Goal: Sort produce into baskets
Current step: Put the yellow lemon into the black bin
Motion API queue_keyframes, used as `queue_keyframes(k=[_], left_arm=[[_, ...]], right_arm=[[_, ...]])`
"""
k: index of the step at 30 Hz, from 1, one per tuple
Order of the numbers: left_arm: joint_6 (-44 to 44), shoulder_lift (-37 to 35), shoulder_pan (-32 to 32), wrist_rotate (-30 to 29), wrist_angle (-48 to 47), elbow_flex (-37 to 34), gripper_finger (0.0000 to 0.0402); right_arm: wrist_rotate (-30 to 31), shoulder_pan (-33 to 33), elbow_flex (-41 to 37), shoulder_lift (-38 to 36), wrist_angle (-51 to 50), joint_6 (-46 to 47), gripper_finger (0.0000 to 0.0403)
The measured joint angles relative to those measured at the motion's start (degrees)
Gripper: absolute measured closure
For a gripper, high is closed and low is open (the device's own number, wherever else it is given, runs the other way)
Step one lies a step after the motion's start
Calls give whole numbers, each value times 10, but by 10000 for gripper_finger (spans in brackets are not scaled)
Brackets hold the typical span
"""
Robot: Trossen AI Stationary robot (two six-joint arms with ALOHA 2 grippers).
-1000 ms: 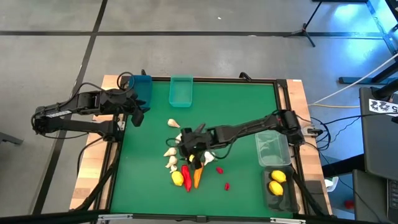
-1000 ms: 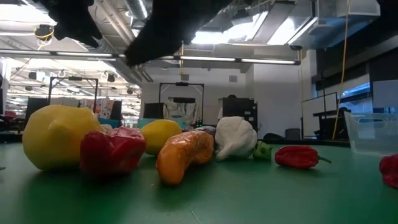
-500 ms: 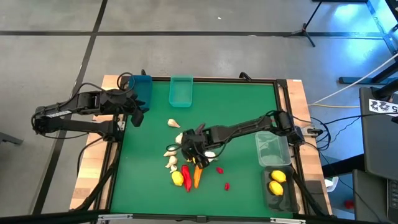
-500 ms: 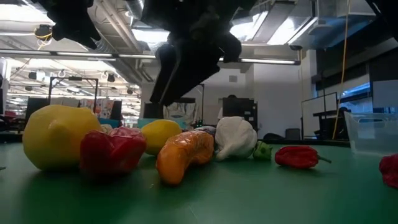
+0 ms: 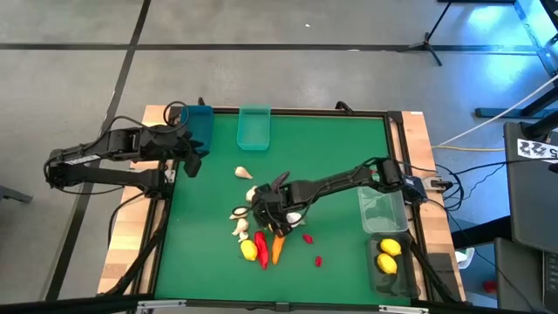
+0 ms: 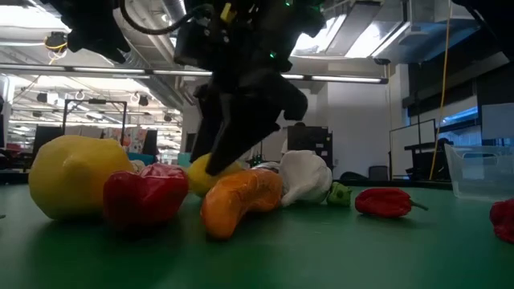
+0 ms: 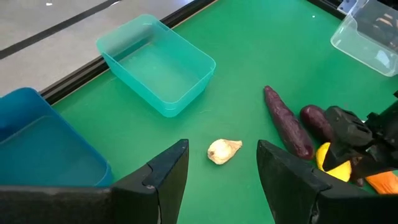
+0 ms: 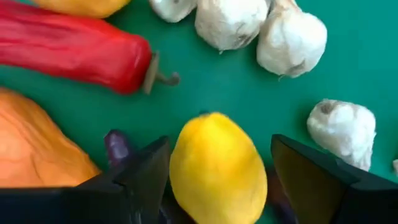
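Produce pile sits near the middle of the green desk (image 5: 340,157), toward its front edge: yellow plastic lemons, cream-white garlic bulbs, a glossy red chili pepper (image 8: 74,50), an orange carrot (image 6: 237,201), dark purple eggplants (image 7: 287,121).

Right pincer (image 8: 217,165) is down in the pile, fingers spread, straddling one small yellow lemon (image 8: 214,168). Pads sit just beside the lemon on both sides; can't tell if they touch. Not clenched. Three garlic bulbs (image 8: 292,37) lie just past that lemon, the red chili beside them.

Low view: a big yellow lemon (image 6: 72,177) and a red pepper (image 6: 144,193) in front, a white garlic bulb (image 6: 305,177) behind the carrot, a tiny green piece (image 6: 339,193) next to it, another red chili (image 6: 385,201) apart toward the clear bin.

Left pincer (image 7: 217,180) hovers at the desk's back left corner by the blue plastic bin (image 5: 199,122), fingers apart, nothing in them. A lone garlic clove (image 7: 222,150) lies on the desk ahead of it.

Translucent teal bin (image 5: 254,127) at the back edge, nothing visible inside. Clear plastic bin (image 5: 382,208) by the right edge, contents unclear. Dark grey bin (image 5: 392,262) at the front right corner holds two lemons.
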Motion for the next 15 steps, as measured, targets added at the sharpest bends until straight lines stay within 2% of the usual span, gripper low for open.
queue_keyframes(k=[11,15], left_arm=[[0,0,0,0,0,0,217],[0,0,0,0,0,0,217]], right_arm=[[1,1,1,24,-38,40,126],[0,1,2,25,-40,60,150]])
